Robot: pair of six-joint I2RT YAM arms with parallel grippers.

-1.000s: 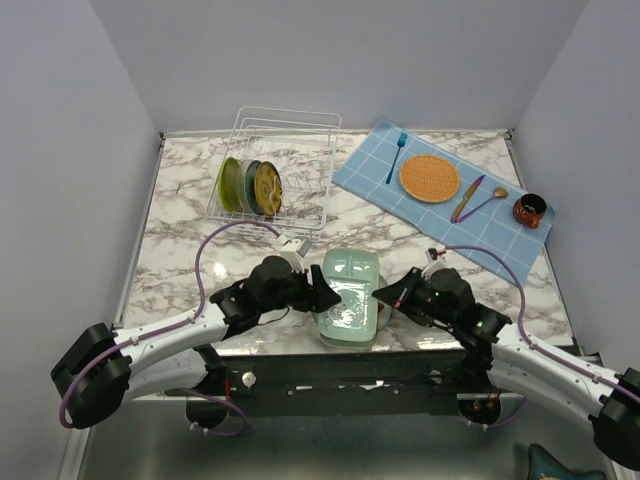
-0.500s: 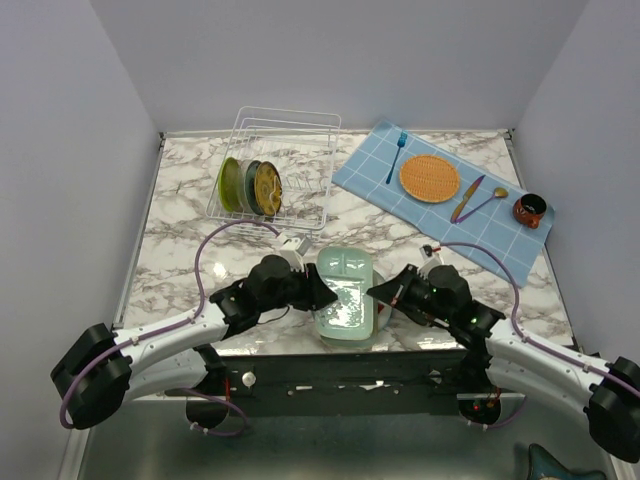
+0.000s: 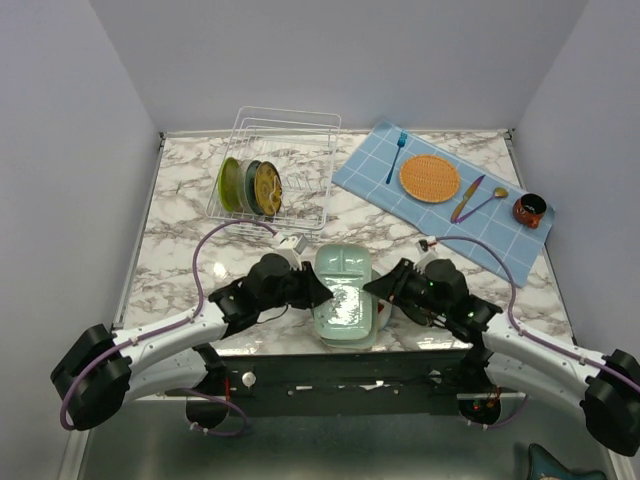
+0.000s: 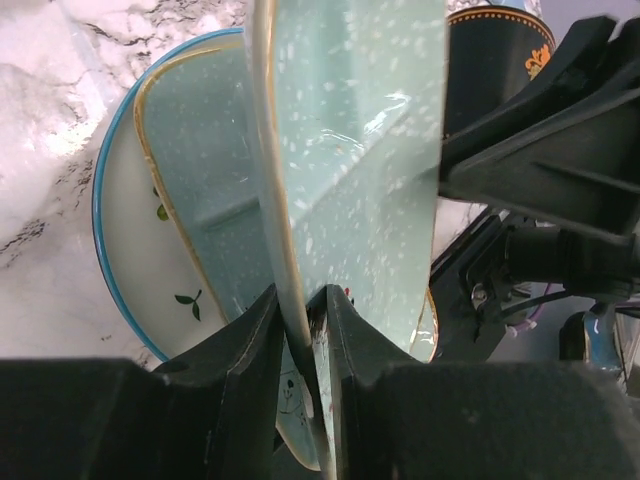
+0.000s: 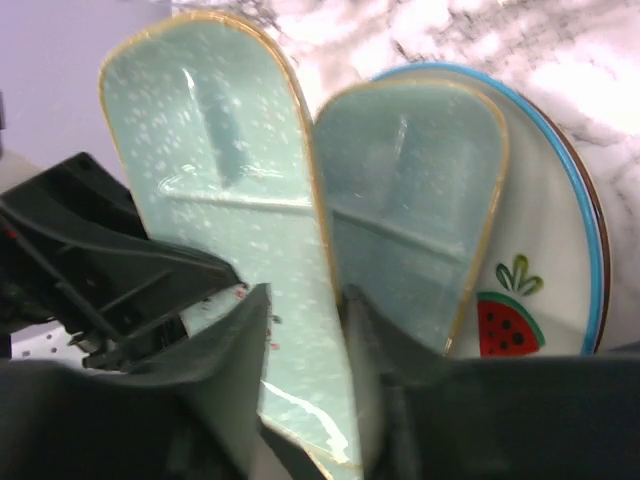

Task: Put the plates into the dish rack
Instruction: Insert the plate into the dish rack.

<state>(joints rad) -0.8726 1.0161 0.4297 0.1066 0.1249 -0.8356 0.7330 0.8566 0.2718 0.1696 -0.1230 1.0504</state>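
A mint-green rounded-square plate (image 3: 343,288) is tilted up off the stack at the table's near edge. My left gripper (image 3: 314,290) is shut on its left rim, which is pinched between the fingers (image 4: 262,335). My right gripper (image 3: 380,290) straddles the opposite rim, open, with a gap beside the plate (image 5: 225,190). Under it lies a second mint-green plate (image 5: 410,200) on a white watermelon plate (image 5: 545,250). The white wire dish rack (image 3: 290,135) at the back left holds three upright plates (image 3: 250,186).
A blue checked cloth (image 3: 425,215) at the back right carries an orange woven mat (image 3: 429,178), a blue fork (image 3: 397,155), a knife (image 3: 467,197), a spoon (image 3: 487,203) and a dark mug (image 3: 529,210). The stack sits close to the table's front edge.
My left gripper has closed onto the mint-green plate's rim. My right gripper, shut a second ago, has loosened to open. The plate has shifted slightly away from the front edge.
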